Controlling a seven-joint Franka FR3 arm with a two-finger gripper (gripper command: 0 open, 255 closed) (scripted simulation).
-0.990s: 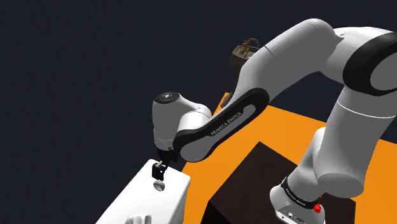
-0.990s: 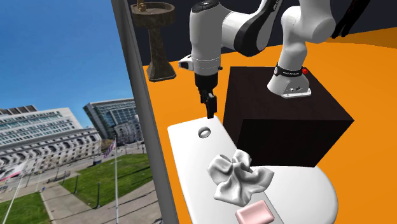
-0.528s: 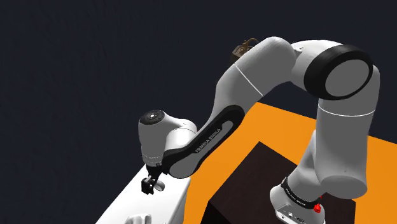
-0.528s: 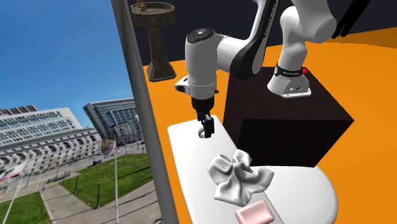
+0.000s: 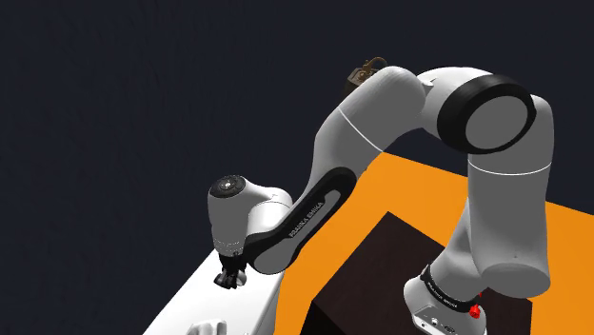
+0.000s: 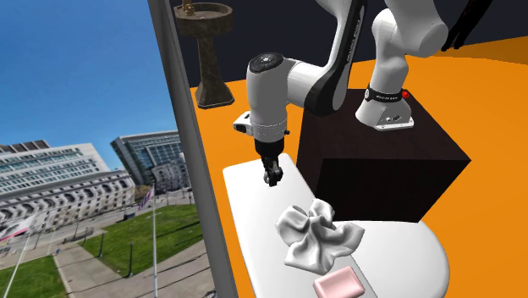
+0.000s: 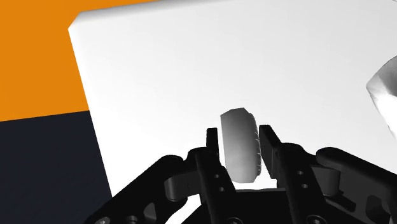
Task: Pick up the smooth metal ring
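I've got fingers (image 7: 212, 156) clamped on the grey ring (image 7: 240, 149), ring edge-on between them, long axis in line with the fingers, near the white worktop (image 7: 191, 63) end, gripper (image 6: 273, 176) lower than a second ago

crumpled cloth (image 6: 315, 233) near end effector (image 6: 273, 179), stand (image 6: 381, 161) beside

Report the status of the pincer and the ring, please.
Pincer shut on ring. Not yet lifted off white surface. Crumpled cloth lies apart, nothing in the way.
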